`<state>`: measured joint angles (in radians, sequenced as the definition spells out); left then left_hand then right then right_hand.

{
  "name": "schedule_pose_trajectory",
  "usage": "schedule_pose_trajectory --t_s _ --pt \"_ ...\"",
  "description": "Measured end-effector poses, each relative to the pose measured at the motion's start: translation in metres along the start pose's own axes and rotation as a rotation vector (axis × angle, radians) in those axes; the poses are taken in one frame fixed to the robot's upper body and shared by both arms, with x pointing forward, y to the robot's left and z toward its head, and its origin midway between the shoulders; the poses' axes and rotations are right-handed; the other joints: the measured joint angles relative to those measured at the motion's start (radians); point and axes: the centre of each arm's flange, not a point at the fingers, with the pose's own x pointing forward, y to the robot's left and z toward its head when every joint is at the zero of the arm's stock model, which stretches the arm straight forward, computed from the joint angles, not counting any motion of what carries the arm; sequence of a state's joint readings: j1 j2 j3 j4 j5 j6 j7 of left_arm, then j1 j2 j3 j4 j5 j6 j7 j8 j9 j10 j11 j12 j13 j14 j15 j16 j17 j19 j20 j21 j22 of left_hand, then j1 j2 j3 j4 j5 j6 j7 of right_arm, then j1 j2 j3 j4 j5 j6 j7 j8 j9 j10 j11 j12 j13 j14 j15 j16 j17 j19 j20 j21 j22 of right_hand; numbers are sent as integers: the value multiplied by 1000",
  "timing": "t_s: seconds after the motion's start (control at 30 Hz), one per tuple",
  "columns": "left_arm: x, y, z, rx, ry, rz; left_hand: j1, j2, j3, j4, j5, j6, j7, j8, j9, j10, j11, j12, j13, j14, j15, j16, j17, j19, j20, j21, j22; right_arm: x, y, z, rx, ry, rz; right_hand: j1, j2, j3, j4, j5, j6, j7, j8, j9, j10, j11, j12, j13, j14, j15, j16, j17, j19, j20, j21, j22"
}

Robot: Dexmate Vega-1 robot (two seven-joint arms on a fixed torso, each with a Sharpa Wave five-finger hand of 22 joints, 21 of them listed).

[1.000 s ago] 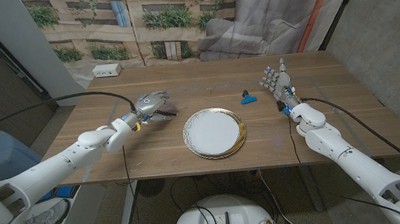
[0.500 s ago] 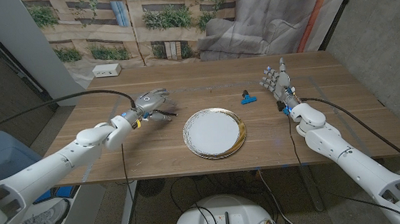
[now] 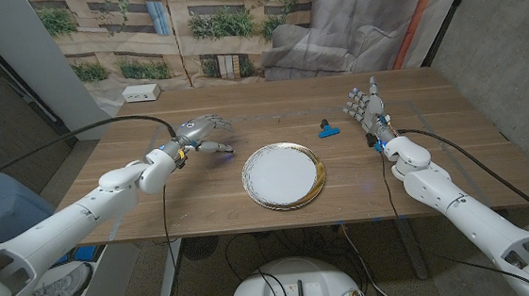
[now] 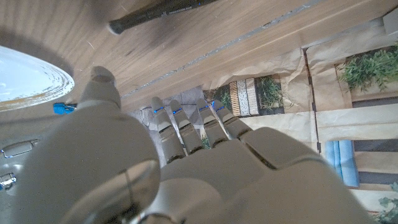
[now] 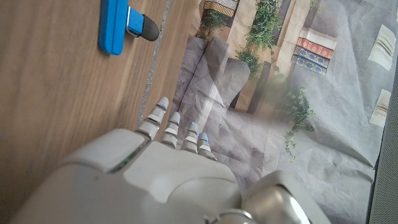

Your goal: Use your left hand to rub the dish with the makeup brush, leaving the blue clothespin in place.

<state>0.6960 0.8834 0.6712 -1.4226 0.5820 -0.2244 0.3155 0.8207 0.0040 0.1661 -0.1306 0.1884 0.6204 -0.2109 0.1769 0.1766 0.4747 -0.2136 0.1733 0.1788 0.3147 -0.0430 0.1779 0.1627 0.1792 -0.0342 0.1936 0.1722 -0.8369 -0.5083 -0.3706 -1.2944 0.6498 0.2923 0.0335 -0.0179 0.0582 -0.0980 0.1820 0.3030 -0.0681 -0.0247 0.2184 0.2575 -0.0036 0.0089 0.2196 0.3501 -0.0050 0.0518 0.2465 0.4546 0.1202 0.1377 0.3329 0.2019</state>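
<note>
Brush (image 3: 219, 150) lies on the surface, mostly hidden beneath the empty, spread-fingered left hand (image 3: 199, 129); right hand (image 3: 366, 107) likewise holds nothing, fingers apart.

Bare wood between dish (image 3: 284, 176) and blue clothespin (image 3: 327, 131); well apart.

Even, soft indoor light – faint shadows under the dish (image 3: 284, 176). Wrist views blur up close; head view bends at edges.

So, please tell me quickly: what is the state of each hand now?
Left hand: open, fingers apart above the makeup brush, holding nothing.
Right hand: open, empty.
</note>
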Motion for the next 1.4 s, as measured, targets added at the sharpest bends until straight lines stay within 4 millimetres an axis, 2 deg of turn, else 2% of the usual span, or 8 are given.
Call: schedule_pose_trajectory --t_s 0.23,0.37,0.63,0.83,1.07,1.13,1.4 --pt "3 -1 -3 -121 26 21 -32 12 0 0 -2 -35 7 0 0 -61 8 0 -2 0 0 0 0 21 -7 0 0 0 0 0 0 0 0 0 0 0 0 0 0 0 0 0 0 0 0 0 0 0 0 0 0 0 0 0" --pt "5 -4 -5 -184 39 37 -42 12 0 0 -4 -55 9 0 0 -70 18 0 -2 0 0 0 0 26 -1 0 0 0 0 0 0 0 0 0 0 0 0 0 0 0 0 0 0 0 0 0 0 0 0 0 0 0 0 0" --pt "10 -7 -13 -342 82 96 -65 27 4 4 -4 -103 26 -7 0 -90 37 0 -2 0 0 0 0 42 -7 0 0 0 0 0 0 0 -1 0 0 0 0 0 0 0 0 0 0 0 0 0 0 0 0 0 0 0 0 0" --pt "13 -9 -21 -453 118 138 -71 33 8 1 -4 -148 45 -11 0 -100 48 0 -2 0 0 0 0 53 -7 0 0 0 0 0 0 0 -1 0 0 0 0 0 0 0 0 0 0 0 0 0 0 0 0 0 0 0 0 0" --pt "14 -13 -24 -552 140 169 -91 37 11 -3 -7 -208 95 -11 0 -137 84 0 -2 -24 2 -5 0 58 -1 0 0 0 0 0 0 0 -1 0 0 0 0 0 0 0 0 0 0 0 0 0 0 0 0 0 0 0 0 0" --pt "15 -14 -25 -588 146 179 -106 38 11 -3 -7 -224 101 -11 0 -141 89 0 -2 -24 2 -5 0 58 -1 0 0 0 0 0 0 0 -1 0 0 0 0 0 0 0 0 0 0 0 0 0 0 0 0 0 0 0 0 0" --pt "15 -20 -28 -711 175 212 -162 66 10 24 -11 -240 116 -7 0 -151 98 0 -2 -49 4 -5 5 52 -7 0 0 0 0 0 0 0 -1 0 0 0 0 0 0 0 0 0 0 0 0 0 0 0 0 0 0 0 0 0"
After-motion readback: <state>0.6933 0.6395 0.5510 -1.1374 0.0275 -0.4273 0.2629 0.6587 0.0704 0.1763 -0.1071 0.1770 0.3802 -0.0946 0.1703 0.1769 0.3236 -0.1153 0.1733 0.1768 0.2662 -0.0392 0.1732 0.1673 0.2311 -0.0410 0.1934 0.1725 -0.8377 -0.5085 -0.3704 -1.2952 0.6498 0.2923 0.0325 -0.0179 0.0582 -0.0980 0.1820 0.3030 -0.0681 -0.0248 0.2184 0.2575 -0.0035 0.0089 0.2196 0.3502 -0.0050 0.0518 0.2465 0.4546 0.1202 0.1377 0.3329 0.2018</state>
